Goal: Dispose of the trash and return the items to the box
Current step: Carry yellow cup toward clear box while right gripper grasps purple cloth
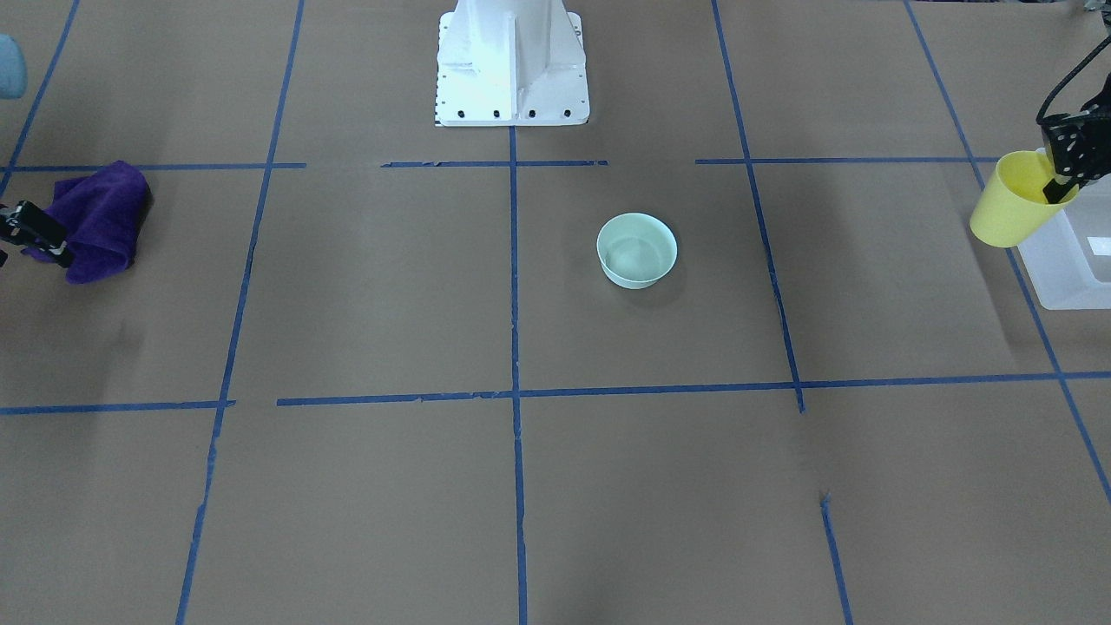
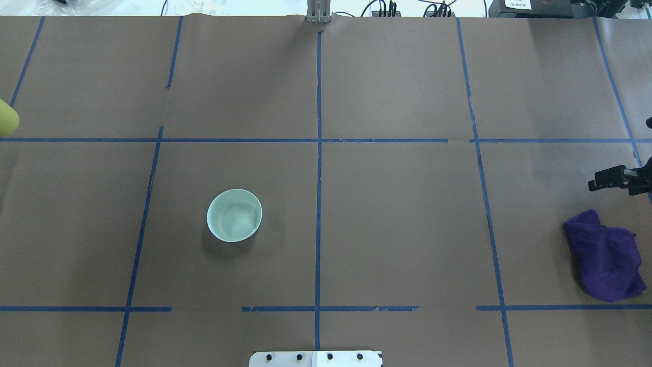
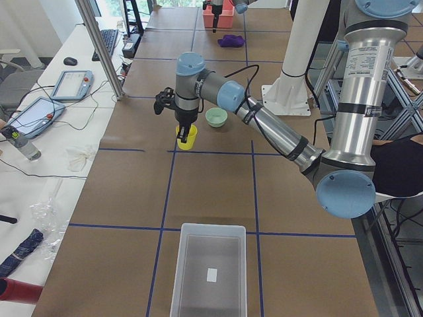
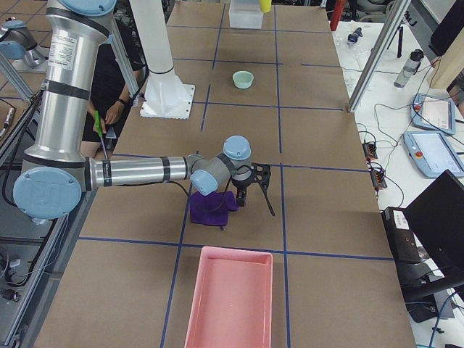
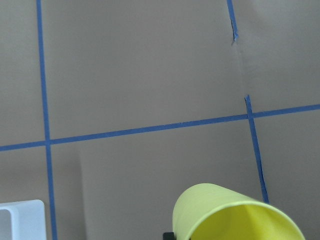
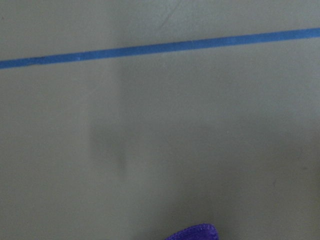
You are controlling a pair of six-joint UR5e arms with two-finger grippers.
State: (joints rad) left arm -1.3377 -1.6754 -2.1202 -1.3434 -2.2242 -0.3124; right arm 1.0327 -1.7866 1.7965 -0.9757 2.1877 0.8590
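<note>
My left gripper point(image 1: 1063, 169) is shut on the rim of the small yellow cup point(image 1: 1011, 201) and holds it tilted in the air next to the frosted white box point(image 1: 1068, 260). In the exterior left view the cup point(image 3: 187, 137) hangs beyond the box point(image 3: 210, 271). The left wrist view shows the cup's mouth point(image 5: 235, 215) and one box corner point(image 5: 22, 220). The cup's edge shows in the overhead view point(image 2: 7, 118). My right gripper point(image 2: 619, 179) looks open and empty, just beside a purple cloth point(image 2: 606, 255).
A pale green bowl point(image 2: 234, 215) stands left of the table's centre line. A pink tray point(image 4: 228, 297) lies at the robot's right end of the table, near the cloth point(image 4: 212, 205). The robot base point(image 1: 512, 61) is at the table's near edge.
</note>
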